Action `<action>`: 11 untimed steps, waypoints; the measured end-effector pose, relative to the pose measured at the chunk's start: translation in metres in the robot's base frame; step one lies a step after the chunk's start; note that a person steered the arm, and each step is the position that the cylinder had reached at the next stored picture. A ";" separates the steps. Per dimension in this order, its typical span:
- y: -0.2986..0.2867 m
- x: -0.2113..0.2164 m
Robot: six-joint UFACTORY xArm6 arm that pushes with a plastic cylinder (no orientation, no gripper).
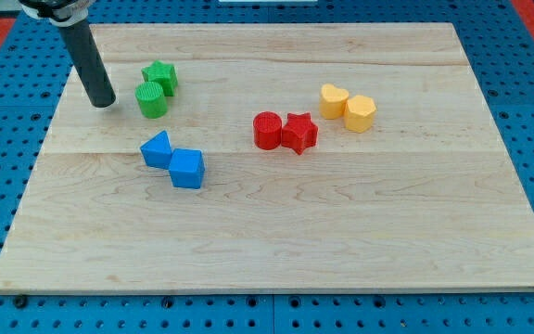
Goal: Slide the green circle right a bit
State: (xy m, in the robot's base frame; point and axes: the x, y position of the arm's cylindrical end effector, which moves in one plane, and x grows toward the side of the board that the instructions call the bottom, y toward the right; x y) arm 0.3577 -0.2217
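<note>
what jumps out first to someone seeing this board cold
The dark rod at the view's top left, my tip just left of the green circle block. Four colour pairs dot the wooden board: green, blue, red and yellow.

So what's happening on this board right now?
A single robot arm with a dark rod is working on a wooden board scattered with small coloured blocks. My tip sits just to the view's left of the green circle, with a small gap, placed to push it toward the view's right. A green star touches the circle from behind. Two blue blocks, a red pair and a yellow pair lie farther off.
</note>
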 end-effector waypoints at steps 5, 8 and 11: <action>0.020 -0.014; 0.031 0.010; 0.058 0.017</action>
